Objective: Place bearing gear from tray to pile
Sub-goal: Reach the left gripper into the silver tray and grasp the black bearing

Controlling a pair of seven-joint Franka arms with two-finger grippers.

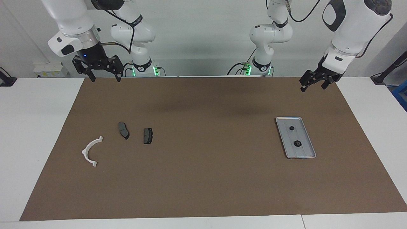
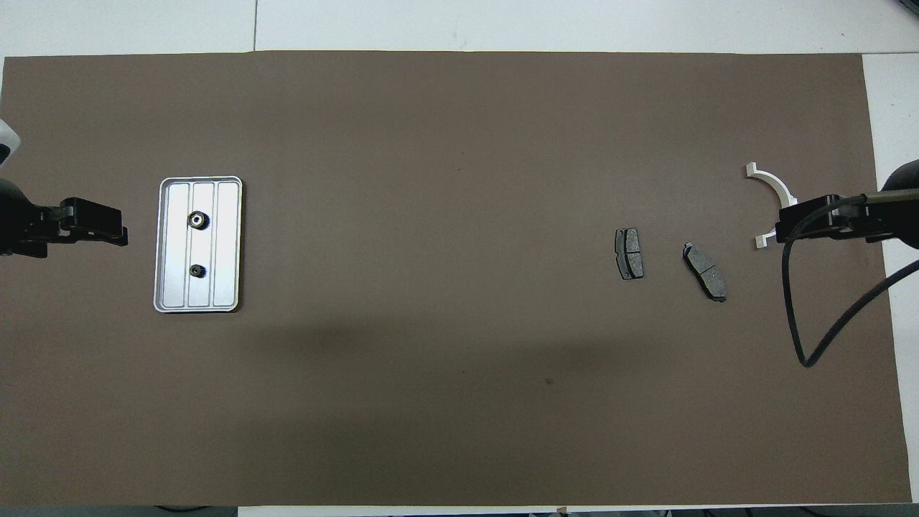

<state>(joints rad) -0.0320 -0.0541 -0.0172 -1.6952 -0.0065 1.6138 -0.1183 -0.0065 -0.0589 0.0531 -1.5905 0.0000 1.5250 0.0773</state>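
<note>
Two small dark bearing gears lie in the tray [image 1: 310, 143], which sits on the brown mat toward the left arm's end of the table [image 1: 47, 143]. The larger bearing gear [image 1: 297, 143] lies farther from the robots, the smaller bearing gear [image 1: 291, 128] nearer to them, both on the tray's middle lane and well apart from each other. Neither touches the raised rim.

The left gripper [image 1: 313, 84] hangs in the air over the mat on the outer left side of the tray, fingers spread and holding nothing. The right gripper [image 1: 104, 75] hangs over the mat's edge at the right arm's end, also wide open and empty; that arm waits.

The pile lies toward the right arm's end: a white semicircular bracket [image 1: 91, 151] and two dark brake pads, one [image 1: 123, 130] beside the other [image 1: 148, 135], all lying flat and apart from one another.

Each gear looks like a short, stiff metal ring with a toothed outer edge and a central bore: probably dense for its size, rigid, not fragile, but low and liable to skid on the smooth ridged tray. The best hold is likely a straight-down pinch across the outer diameter, fingers settling on opposite teeth, with the tips reaching down to the tray floor. The lengthwise ridges may block a finger, so aligning the pinch along the lanes seems safer. The tray itself is light and could shift if nudged.
</note>
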